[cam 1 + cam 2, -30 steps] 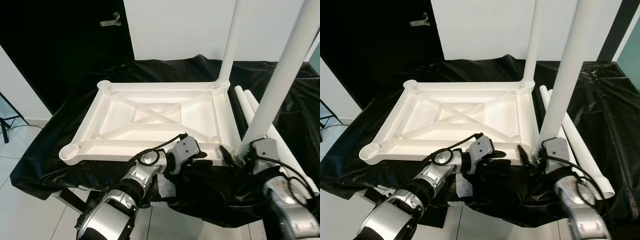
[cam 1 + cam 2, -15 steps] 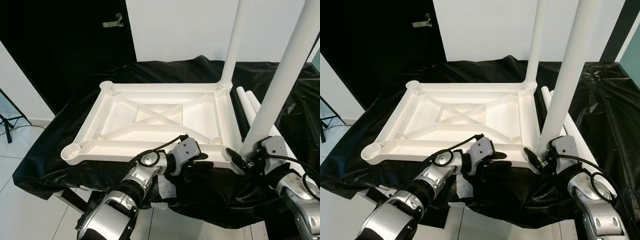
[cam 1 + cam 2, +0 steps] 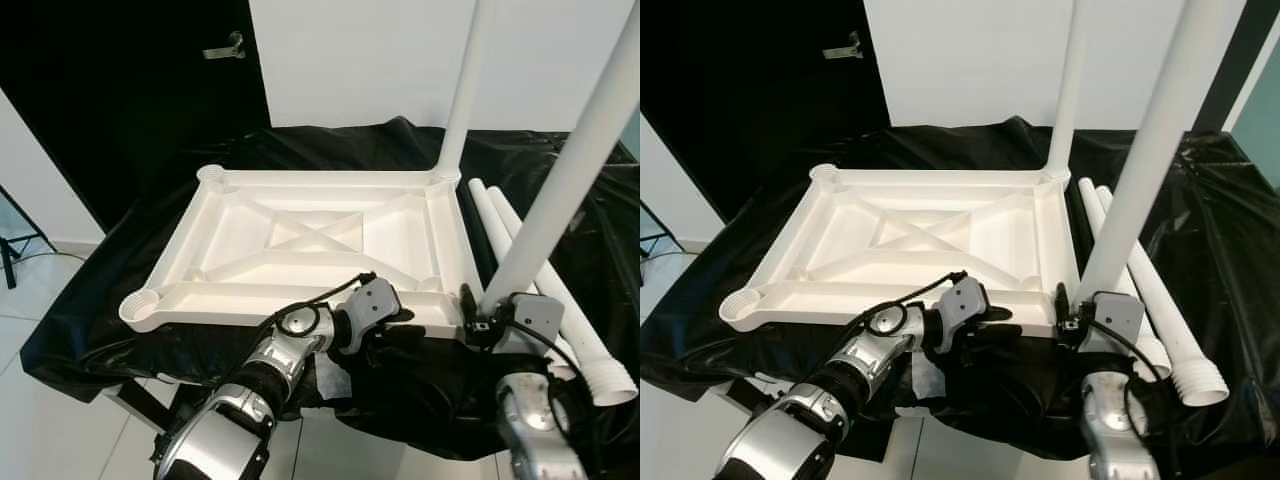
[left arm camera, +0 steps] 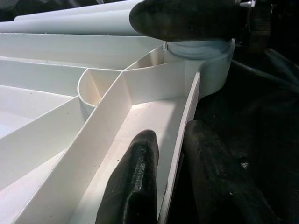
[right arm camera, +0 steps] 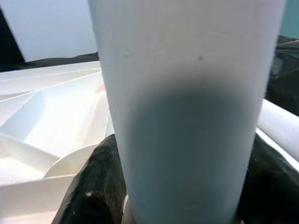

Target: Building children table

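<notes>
- Black crinkly plastic sheeting (image 3: 90,290) covers the whole work surface, with pale floor tiles (image 3: 40,420) showing below its near edge; behind it there's a plain white wall (image 3: 370,60) and a black door with a metal lever handle (image 3: 222,46).
- Lying upside down in the middle of the sheeting is the white moulded plastic tabletop (image 3: 300,240), ribbed underside facing up with an X-shaped brace in the centre and round sockets at the corners.
- Near-right corner socket has a long white plastic leg tube (image 3: 560,190) standing in it, leaning a bit to the right as it goes up. Far-right corner has a second white upright leg (image 3: 462,90).
- Two more spare white leg tubes (image 3: 560,300) lie on the sheeting just beside the tabletop's right edge, ribbed ends toward the robot.
- left gripper (image 4: 163,186) reaches in from the near edge, forearm angled up and right, and pinches the tabletop's thin near rim, one finger inside and one outside the wall.
- right gripper (image 5: 173,186) is clamped around the base of the near leg tube, black fingers (image 5: 93,186) hugging either side just above the socket.
</notes>
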Motion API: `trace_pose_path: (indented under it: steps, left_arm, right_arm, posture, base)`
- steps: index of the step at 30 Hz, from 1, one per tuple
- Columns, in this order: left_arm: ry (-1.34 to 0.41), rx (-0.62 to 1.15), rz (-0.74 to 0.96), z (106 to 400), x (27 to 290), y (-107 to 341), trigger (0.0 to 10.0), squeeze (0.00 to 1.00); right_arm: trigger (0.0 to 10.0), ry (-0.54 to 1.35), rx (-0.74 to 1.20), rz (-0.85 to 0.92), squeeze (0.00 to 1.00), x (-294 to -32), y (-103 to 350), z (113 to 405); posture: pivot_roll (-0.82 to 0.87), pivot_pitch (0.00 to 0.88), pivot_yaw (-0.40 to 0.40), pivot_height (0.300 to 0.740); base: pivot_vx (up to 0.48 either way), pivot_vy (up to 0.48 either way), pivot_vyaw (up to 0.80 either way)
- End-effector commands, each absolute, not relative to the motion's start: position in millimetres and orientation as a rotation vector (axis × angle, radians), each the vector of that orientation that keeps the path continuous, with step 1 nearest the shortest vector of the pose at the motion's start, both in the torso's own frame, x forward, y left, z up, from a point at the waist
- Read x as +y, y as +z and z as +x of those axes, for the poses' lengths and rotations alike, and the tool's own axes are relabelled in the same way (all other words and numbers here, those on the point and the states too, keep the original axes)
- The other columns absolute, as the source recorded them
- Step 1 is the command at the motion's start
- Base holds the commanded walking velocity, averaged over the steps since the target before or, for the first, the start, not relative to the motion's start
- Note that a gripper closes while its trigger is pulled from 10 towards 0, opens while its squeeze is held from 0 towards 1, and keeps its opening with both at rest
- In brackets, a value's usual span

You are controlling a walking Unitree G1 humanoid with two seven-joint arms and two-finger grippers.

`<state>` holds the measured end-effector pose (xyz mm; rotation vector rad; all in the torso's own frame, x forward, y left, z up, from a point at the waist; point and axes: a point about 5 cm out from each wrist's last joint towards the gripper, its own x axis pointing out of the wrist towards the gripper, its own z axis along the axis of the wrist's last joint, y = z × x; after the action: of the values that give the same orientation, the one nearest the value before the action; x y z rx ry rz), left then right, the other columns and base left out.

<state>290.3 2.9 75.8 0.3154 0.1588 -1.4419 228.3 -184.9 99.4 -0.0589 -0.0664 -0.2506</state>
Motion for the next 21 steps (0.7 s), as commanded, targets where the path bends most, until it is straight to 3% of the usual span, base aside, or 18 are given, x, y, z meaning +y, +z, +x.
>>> trace_pose_path:
  steps: [1,10,11,13,14,15,16,17,20,21]
  left_arm:
    - [-1.486,0.398,0.320,268.2,16.6,34.3,10.0,0.00]
    - [-1.482,0.404,0.323,268.2,17.0,33.4,10.0,0.00]
    - [-1.483,0.402,0.322,268.5,15.8,34.1,10.0,0.00]
    - [-1.483,0.401,0.322,268.6,15.5,34.2,10.0,0.00]
    - [-1.484,0.401,0.323,268.5,15.6,34.2,10.0,0.00]
    - [-1.483,0.401,0.323,268.6,15.5,34.2,10.0,0.00]
    - [-1.484,0.401,0.324,268.5,15.6,34.1,10.0,0.00]
    - [-1.486,0.402,0.324,268.3,15.5,33.9,10.0,0.00]
    - [-1.486,0.402,0.324,268.2,15.5,33.8,10.0,0.00]
    - [-1.485,0.401,0.323,268.2,15.3,34.0,10.0,0.00]
  right_arm:
    - [0.0,-0.325,0.035,-0.031,0.00,-192.7,80.8,220.8]
    - [0.0,-0.385,0.011,-0.037,0.00,-191.1,81.0,224.8]
    - [10.0,-0.347,-0.015,-0.049,0.00,-184.4,84.2,228.0]
    - [10.0,-0.336,-0.023,-0.058,0.00,-182.1,85.5,228.9]
    - [10.0,-0.320,-0.031,-0.050,0.83,-180.6,87.1,229.7]
    - [10.0,-0.310,-0.035,-0.042,0.83,-179.9,87.9,230.5]
    - [10.0,-0.273,-0.035,-0.011,1.00,-176.8,88.8,231.7]
    - [10.0,-0.174,-0.040,0.027,1.00,-170.1,91.1,231.9]
    - [10.0,-0.144,-0.042,0.035,1.00,-168.0,91.8,231.7]
    - [10.0,-0.118,-0.043,0.028,0.81,-168.7,92.0,230.2]
  posture:
    - [-0.15,0.000,0.043,0.740]
    - [-0.15,0.000,0.047,0.740]
    - [-0.15,0.000,0.047,0.740]
    - [-0.15,0.000,0.047,0.740]
    - [-0.15,0.000,0.047,0.740]
    - [-0.16,0.000,0.049,0.740]
    - [-0.16,0.000,0.048,0.740]
    - [-0.16,0.000,0.046,0.740]
    - [-0.16,0.000,0.046,0.740]
    - [-0.16,0.000,0.045,0.740]
  base:
    - [0.000,0.000,0.00]
    - [0.000,0.000,0.00]
    - [0.000,0.000,0.00]
    - [0.000,0.000,0.00]
    - [0.000,0.000,0.00]
    - [0.000,0.000,0.00]
    - [0.000,0.000,0.00]
    - [0.000,0.000,0.00]
    - [0.000,0.000,0.00]
    - [0.000,0.000,0.00]
